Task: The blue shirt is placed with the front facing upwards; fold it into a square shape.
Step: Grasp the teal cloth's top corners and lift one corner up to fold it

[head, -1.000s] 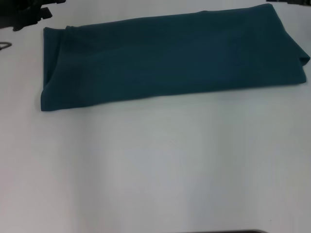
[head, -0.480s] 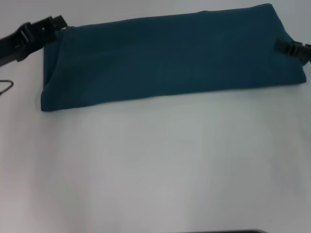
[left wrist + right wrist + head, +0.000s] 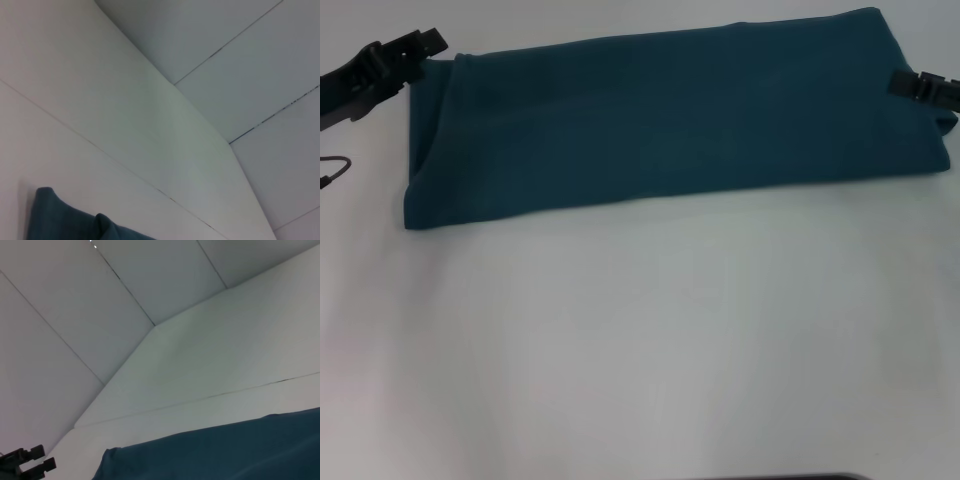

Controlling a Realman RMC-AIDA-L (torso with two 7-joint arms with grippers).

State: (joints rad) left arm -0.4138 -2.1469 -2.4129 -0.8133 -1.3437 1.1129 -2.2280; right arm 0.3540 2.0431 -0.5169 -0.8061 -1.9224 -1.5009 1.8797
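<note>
You have a plain white table (image 3: 650, 340) under the head camera, and the wrist views show pale panelled walls (image 3: 260, 60) behind it. The blue shirt (image 3: 670, 125) lies along the far side, folded into a long plain band. The left gripper (image 3: 428, 44) is at its far left corner and the right gripper (image 3: 903, 84) at its right end; both are spread, the left one only partly
</note>
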